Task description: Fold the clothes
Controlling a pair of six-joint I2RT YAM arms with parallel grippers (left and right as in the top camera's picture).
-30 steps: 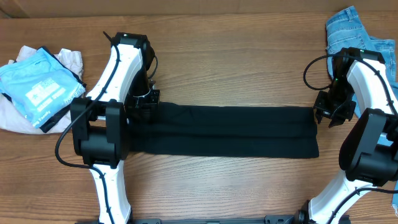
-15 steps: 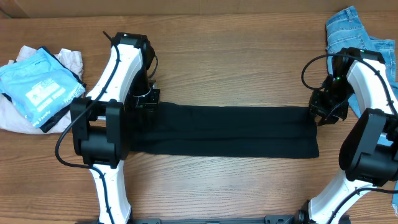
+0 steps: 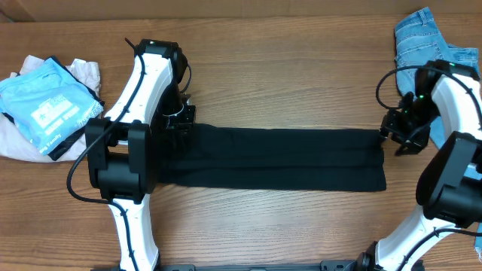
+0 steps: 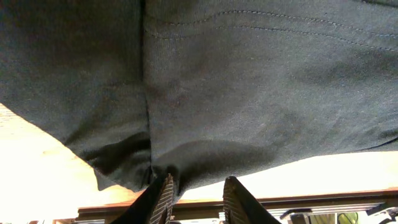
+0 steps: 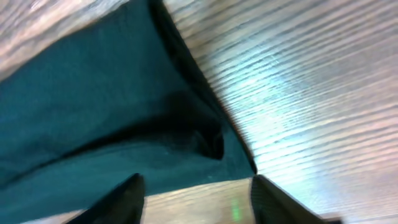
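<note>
Wooden table beneath black T-shirt, one long flat strip.

A brown wood-grain desk fills the overhead view from edge to edge, its grain running left to right, with darker streaks across the upper middle. In the upper left corner sits a paler strip, perhaps cardboard; too little of it shows to be sure. Light falls evenly from above and shadows are soft. In the right wrist view the desk's right side shines in pale bands of glare. In the left wrist view its lower left is washed out almost white, and a dark band crosses the bottom of the frame.
</note>
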